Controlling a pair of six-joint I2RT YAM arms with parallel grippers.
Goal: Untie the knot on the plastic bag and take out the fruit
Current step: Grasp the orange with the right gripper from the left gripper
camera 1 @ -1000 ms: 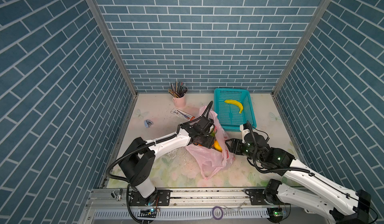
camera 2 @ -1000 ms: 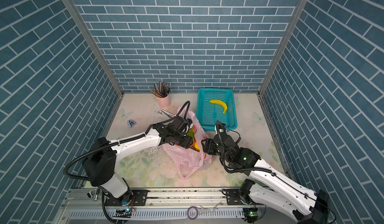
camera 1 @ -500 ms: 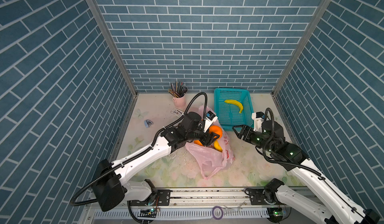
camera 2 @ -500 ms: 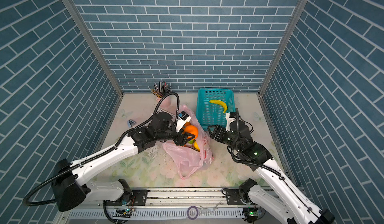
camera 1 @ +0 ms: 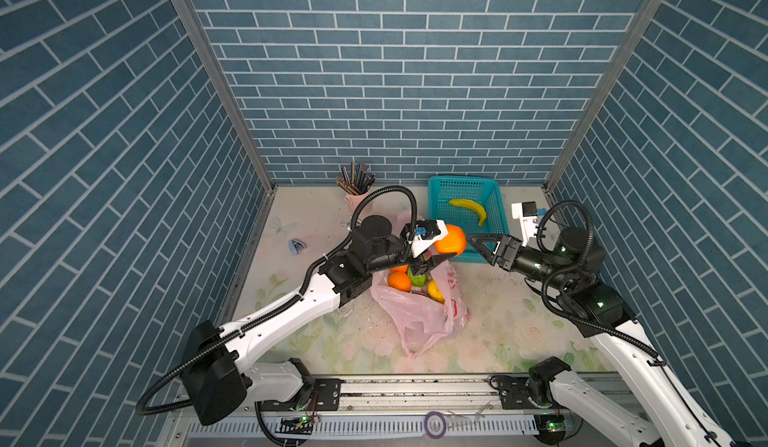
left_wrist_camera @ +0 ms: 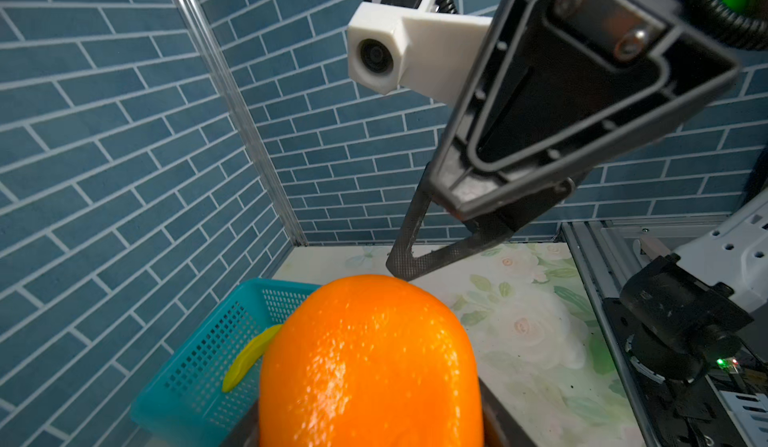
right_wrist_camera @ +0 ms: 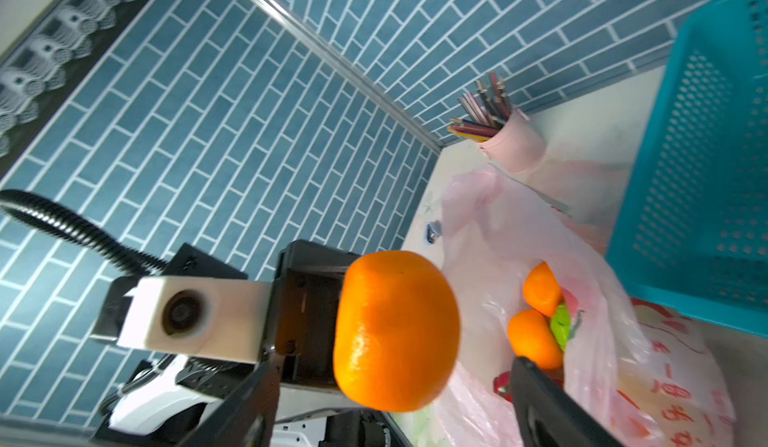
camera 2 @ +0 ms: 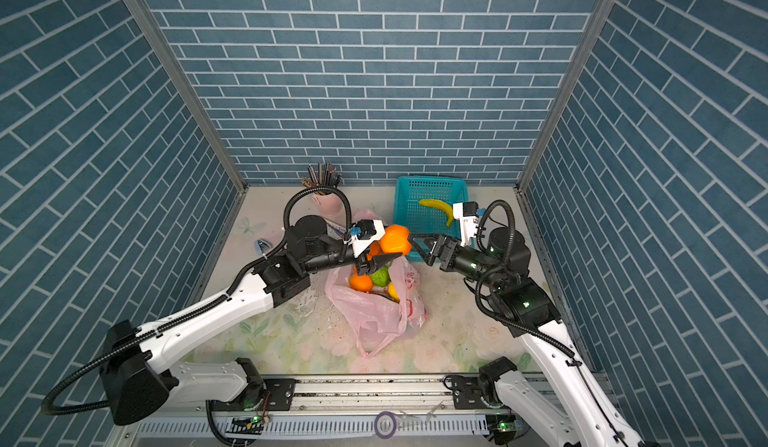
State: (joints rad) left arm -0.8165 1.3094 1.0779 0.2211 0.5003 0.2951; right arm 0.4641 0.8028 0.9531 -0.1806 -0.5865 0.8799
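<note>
Blue brick-print walls, floral tabletop; at left rear a pink cup (camera 1: 356, 195) of pencils, untouched. Change over the last second: left gripper (camera 1: 445, 244) has risen out of the plastic bag (camera 1: 419, 318) and now hangs above its mouth, clamped on one orange (camera 1: 454, 239); right gripper (camera 1: 478, 244) has backed off the bag, lifted, and faces that orange with jaws spread wide, a finger either side in the right wrist view, neither touching. Reading: bag mouth open, no knot visible, an orange out; likely a handover or a carry to the basket. Bag lies slumped on the table, mouth showing two more oranges (camera 1: 400, 281), a green fruit (camera 1: 417, 278) and a yellow one (camera 1: 435, 290); deeper contents not discernible. Right rear: teal basket (camera 1: 461, 189) holds only a banana (camera 1: 469, 209)
</note>
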